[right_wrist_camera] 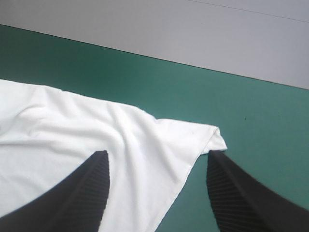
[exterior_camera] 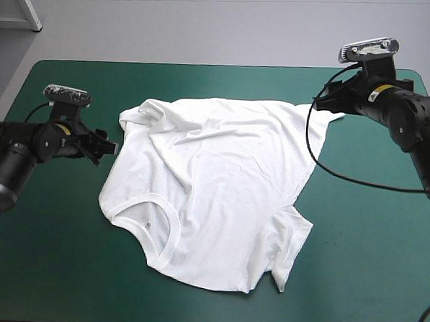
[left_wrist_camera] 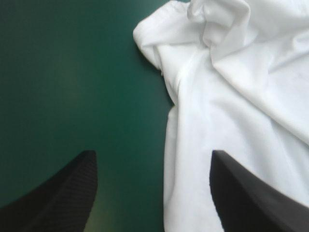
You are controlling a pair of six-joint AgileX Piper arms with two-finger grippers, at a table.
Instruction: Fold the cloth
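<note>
The T-shirt (exterior_camera: 221, 183) is soft, light, probably slippery. My left claw (left_wrist_camera: 152, 157) and right claw (right_wrist_camera: 157, 155) gape empty, each straddling a shirt edge; I would pinch there.

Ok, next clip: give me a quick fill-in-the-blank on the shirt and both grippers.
1. The T-shirt lies spread flat on the ___ table cover.
2. The left gripper stands ___ at the T-shirt's edge.
3. The right gripper, also open, holds ___.
Missing words: teal-green; open; nothing.
</note>
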